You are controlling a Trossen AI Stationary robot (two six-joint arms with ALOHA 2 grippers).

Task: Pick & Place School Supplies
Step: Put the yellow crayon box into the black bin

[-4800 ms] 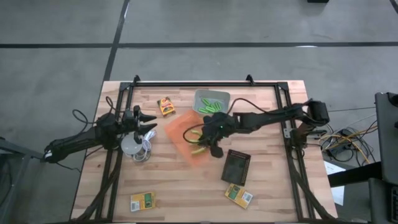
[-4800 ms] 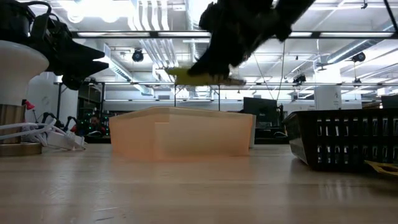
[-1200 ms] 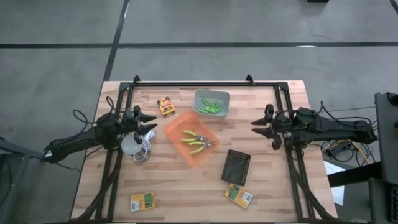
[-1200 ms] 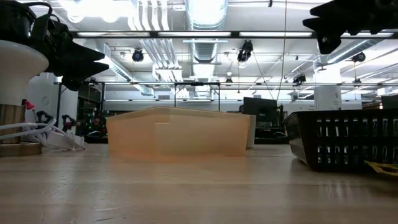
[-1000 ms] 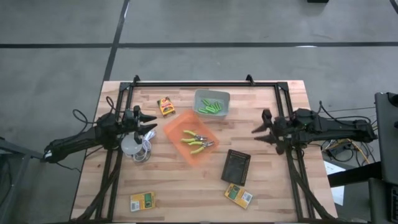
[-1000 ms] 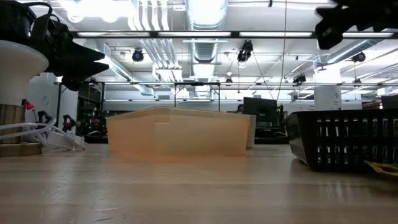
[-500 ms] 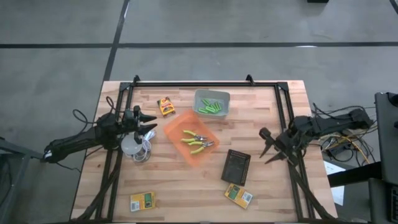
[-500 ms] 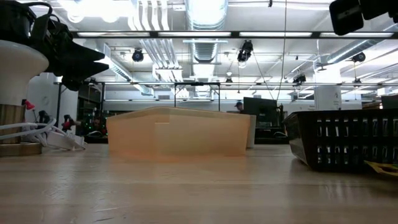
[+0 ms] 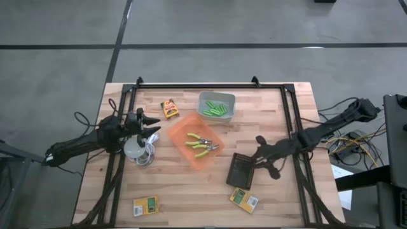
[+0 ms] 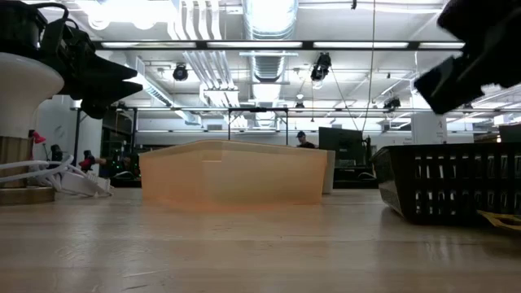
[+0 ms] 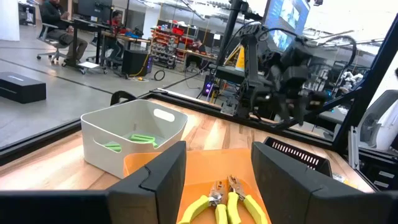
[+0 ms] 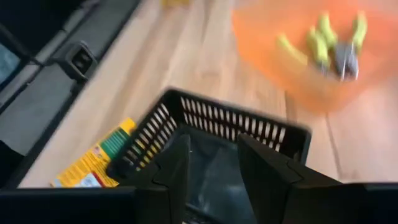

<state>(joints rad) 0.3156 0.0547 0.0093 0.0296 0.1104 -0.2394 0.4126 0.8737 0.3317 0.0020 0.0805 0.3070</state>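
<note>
The right gripper (image 9: 262, 159) hangs with its two dark fingers spread and empty just over the right edge of the black slotted plastic basket (image 9: 241, 170), a yellow-and-green printed box (image 9: 244, 199) on the wood just below it. Left of that gripper, two green-handled pliers (image 9: 201, 144) lie in the orange plastic bin (image 9: 179, 131), lime-green marker sticks (image 9: 216, 109) in the grey bin (image 9: 217, 97) beyond. The left gripper (image 9: 151, 124) waits open beside the white round thing with coiled cable (image 9: 136, 150).

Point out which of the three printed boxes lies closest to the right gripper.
The printed box just below the black basket in the high view, nearest the right gripper. The others lie at far left and beside the orange bin.
</note>
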